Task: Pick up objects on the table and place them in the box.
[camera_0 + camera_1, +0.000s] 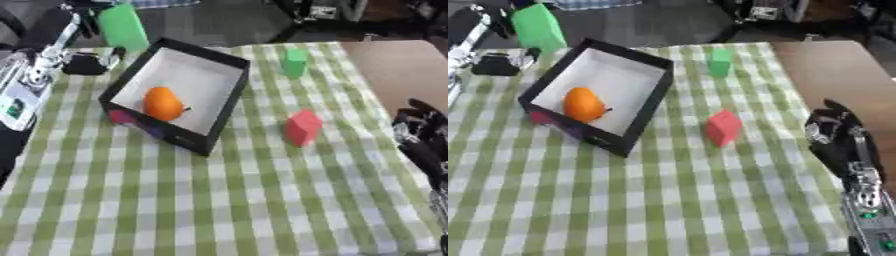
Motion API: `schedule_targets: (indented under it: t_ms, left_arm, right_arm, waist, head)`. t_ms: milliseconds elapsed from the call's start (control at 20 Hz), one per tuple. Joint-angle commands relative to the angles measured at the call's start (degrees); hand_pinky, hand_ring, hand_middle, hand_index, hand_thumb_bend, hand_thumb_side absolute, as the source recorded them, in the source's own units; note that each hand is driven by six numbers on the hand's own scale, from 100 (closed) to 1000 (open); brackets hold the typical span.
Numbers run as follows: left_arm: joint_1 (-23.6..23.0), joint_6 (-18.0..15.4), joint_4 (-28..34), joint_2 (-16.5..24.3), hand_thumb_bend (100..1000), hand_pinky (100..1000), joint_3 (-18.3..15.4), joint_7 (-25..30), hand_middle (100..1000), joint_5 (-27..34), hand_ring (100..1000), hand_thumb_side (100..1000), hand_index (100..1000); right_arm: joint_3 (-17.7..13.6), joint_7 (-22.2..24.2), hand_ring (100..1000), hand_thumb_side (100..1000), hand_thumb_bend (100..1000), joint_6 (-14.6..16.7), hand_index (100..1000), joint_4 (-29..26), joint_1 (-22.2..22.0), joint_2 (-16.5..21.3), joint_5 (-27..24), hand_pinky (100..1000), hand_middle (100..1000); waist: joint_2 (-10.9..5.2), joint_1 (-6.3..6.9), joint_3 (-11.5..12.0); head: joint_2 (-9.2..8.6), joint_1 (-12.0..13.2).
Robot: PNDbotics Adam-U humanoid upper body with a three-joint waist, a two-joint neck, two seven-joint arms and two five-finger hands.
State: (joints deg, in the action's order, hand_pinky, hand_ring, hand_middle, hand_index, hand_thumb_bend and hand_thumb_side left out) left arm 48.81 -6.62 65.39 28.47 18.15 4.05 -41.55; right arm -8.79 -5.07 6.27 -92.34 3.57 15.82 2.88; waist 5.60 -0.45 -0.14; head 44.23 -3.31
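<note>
Black box [229, 95], white inside, holding an orange fruit [163, 103]; red block [303, 127] right of the box, green block [296, 62] beyond it. Right hand [839, 136] at the surface edge, finger state unclear. Blocks likely rigid, light; grasp across flat faces

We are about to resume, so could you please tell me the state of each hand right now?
Left hand: holding a green block above the table.
Right hand: at the table's right edge, holding nothing; fingers cannot be told.
</note>
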Motion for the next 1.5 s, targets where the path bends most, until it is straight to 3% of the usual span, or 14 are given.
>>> schedule_targets:
  t_ms: [50, 150, 200, 300, 450, 800, 850, 950, 1000, 1050, 1100, 1250, 1500]
  left_arm:
    - [0.8, -3.0, 3.4, 3.4, 180, 704, 4.3, 2.8, 537, 1.8, 553, 363, 764]
    - [1.1, -5.2, 3.0, 3.9, 180, 704, 4.8, 5.0, 537, 2.9, 553, 363, 764]
    - [1.1, -6.2, 2.7, 4.1, 840, 862, 4.6, 6.0, 874, 3.0, 827, 881, 956]
    - [-0.2, -8.2, 1.7, 5.0, 902, 886, 4.7, 8.0, 905, 2.0, 850, 930, 975]
    - [-2.0, -9.4, 2.5, 5.4, 997, 907, 1.5, 10.8, 942, -0.4, 874, 1000, 1000]
    - [-3.6, -7.2, 7.2, 6.0, 1000, 908, -3.6, 17.3, 952, 0.2, 874, 1000, 1000]
    - [-3.9, -6.6, 8.1, 6.0, 971, 893, -4.3, 17.9, 911, 0.7, 851, 1000, 995]
    - [-5.1, -5.2, 10.4, 5.9, 761, 867, -6.2, 17.6, 860, 2.1, 807, 941, 971]
    - [-5.9, -4.3, 11.6, 5.8, 761, 867, -7.2, 16.9, 860, 3.0, 807, 941, 971]
    - [-6.8, -3.5, 12.9, 5.6, 652, 851, -8.3, 16.1, 820, 3.8, 773, 925, 950]
    - [-7.8, -2.6, 14.3, 5.3, 612, 842, -9.6, 15.3, 797, 4.7, 753, 920, 939]
    - [-11.3, 0.0, 18.6, 3.6, 543, 822, -13.9, 12.6, 746, 7.4, 709, 888, 910]
    - [-18.4, 3.8, 25.9, 2.1, 516, 807, -20.4, 8.1, 719, 11.9, 685, 877, 891]
  right_arm:
    - [-0.3, 0.1, 683, 365, 100, 0.2, 877, -0.6, 0.6, 1.2, 0.1, 786, 725]
    - [-0.4, 0.0, 683, 365, 100, 0.2, 877, -0.6, 0.5, 1.1, 0.1, 786, 725]
    - [-0.4, -0.1, 683, 366, 100, 0.2, 877, -0.6, 0.4, 1.1, 0.1, 786, 725]
    - [-0.6, -0.2, 682, 366, 100, 0.2, 877, -0.6, 0.4, 1.1, 0.1, 786, 725]
    - [-0.7, -0.3, 682, 366, 100, 0.2, 877, -0.6, 0.3, 1.2, 0.2, 786, 724]
    - [-0.7, -0.2, 682, 368, 100, 0.2, 877, -0.6, 0.3, 1.2, 0.2, 786, 725]
    - [-0.8, -0.2, 682, 368, 100, 0.2, 877, -0.6, 0.2, 1.2, 0.2, 786, 725]
    - [-0.9, -0.3, 683, 367, 100, 0.2, 878, -0.6, 0.4, 1.6, 0.3, 787, 725]
    - [-0.9, -0.3, 683, 367, 100, 0.2, 878, -0.6, 0.5, 1.9, 0.4, 787, 725]
    - [-1.0, -0.3, 684, 367, 100, 0.2, 879, -0.7, 0.7, 2.7, 0.6, 788, 727]
    - [-1.0, -0.3, 684, 367, 100, 0.1, 880, -0.7, 1.0, 3.4, 0.8, 789, 728]
    - [-0.9, -0.2, 686, 366, 100, -0.1, 883, -0.8, 2.7, 6.5, 1.7, 793, 731]
    - [0.0, 0.7, 693, 364, 100, -0.5, 889, -0.6, 6.8, 13.5, 4.1, 800, 739]
  waist:
    - [-0.46, 0.14, 0.3]
    - [-0.50, 0.08, 0.5]
    - [-0.48, 0.09, 0.6]
    - [-0.51, 0.11, 0.6]
    - [-0.60, 0.17, 0.9]
    - [-0.73, 0.21, 1.1]
    - [-0.75, 0.14, 1.1]
    - [-0.75, 0.03, 1.2]
    - [-0.74, 0.01, 1.3]
    - [-0.73, -0.07, 1.5]
    - [-0.72, -0.11, 1.6]
    - [-0.67, -0.36, 2.3]
    - [-0.39, -0.56, 3.6]
  head:
    - [-0.11, -0.3]
    - [-0.11, -0.4]
    - [-0.11, -0.5]
    - [-0.11, -0.6]
    - [-0.11, -0.7]
    - [-0.11, -0.8]
    - [-0.11, -0.9]
    - [-0.11, -0.9]
    - [-0.11, -0.9]
    - [-0.11, -1.0]
    - [-0.11, -1.0]
    - [-0.11, -1.3]
    - [-0.11, -1.9]
